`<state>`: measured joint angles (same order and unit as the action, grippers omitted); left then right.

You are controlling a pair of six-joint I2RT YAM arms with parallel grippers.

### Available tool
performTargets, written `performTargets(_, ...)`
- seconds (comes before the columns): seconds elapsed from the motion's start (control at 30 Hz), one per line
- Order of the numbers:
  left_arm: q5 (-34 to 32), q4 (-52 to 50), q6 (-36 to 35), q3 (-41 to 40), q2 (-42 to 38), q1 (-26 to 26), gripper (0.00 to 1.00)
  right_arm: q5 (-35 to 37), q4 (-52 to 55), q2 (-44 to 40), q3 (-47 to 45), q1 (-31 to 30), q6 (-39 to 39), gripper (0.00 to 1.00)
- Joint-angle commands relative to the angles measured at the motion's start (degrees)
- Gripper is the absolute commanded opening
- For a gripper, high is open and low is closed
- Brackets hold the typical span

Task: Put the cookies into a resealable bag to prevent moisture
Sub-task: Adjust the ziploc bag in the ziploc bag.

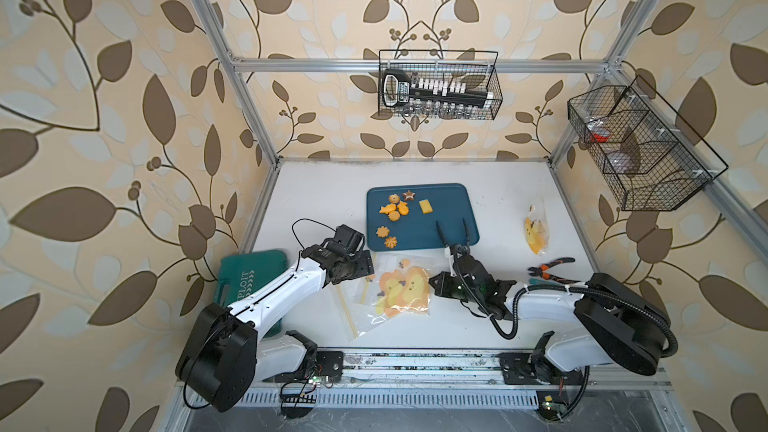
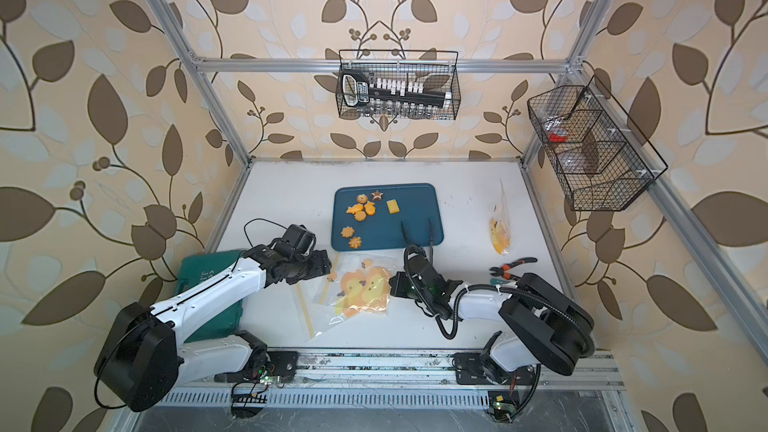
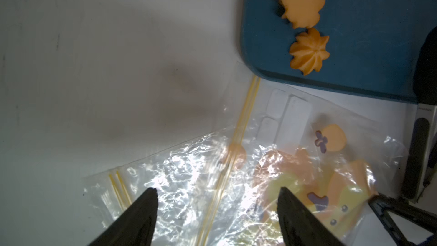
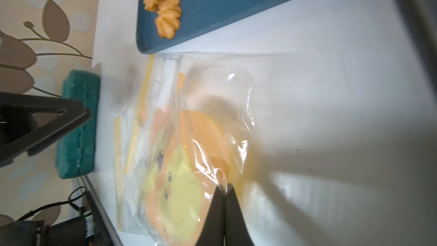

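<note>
A green case point(image 1: 245, 274) lies at the left edge of the tabletop point(image 1: 316, 201), partly hidden by the left arm. The left gripper point(image 3: 217, 189) hangs over the clear resealable bags point(image 1: 399, 292) with its fingers spread wide; the bags' yellow zip edges face left. Just behind the bags, the blue tray point(image 1: 440, 209) holds the cookies point(image 1: 393, 215) in its left half, two of them near its front-left corner, and the black tips of a pair of tongs lie over its right half. The right gripper point(image 4: 224, 192) is pinched on a fold of plastic at the right edge of the resealable bags. Farther right, a spare bag point(image 1: 536, 234) and pliers point(image 1: 550, 265) lie near the tabletop's right edge, with open surface between them and the tray.
</note>
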<state>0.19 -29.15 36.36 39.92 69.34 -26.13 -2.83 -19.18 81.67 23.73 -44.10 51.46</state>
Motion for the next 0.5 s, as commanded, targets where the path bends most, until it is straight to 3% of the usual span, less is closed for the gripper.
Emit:
performTargets(0.0,2.3,1.8,0.3,-0.7,0.3,0.2,0.71,1.0,10.3,-2.4,2.0,1.7,-8.1,0.00)
performTargets(0.03,3.1,2.5,0.1,-0.7,0.8,0.2,0.68,1.9,11.5,-3.1,2.1,1.7,-8.5,0.09)
performTargets(0.07,4.0,3.1,0.0,-0.9,1.4,0.2,0.66,2.0,11.3,-3.9,1.6,1.7,-8.4,0.25)
performTargets(0.17,5.5,4.3,-0.2,-1.0,2.6,0.2,0.61,0.1,6.7,-5.8,-1.0,1.4,-4.4,0.47)
performTargets(0.47,7.8,5.6,-1.4,-0.5,5.0,0.1,0.60,9.2,0.5,-7.6,-6.8,-6.6,14.1,0.51)
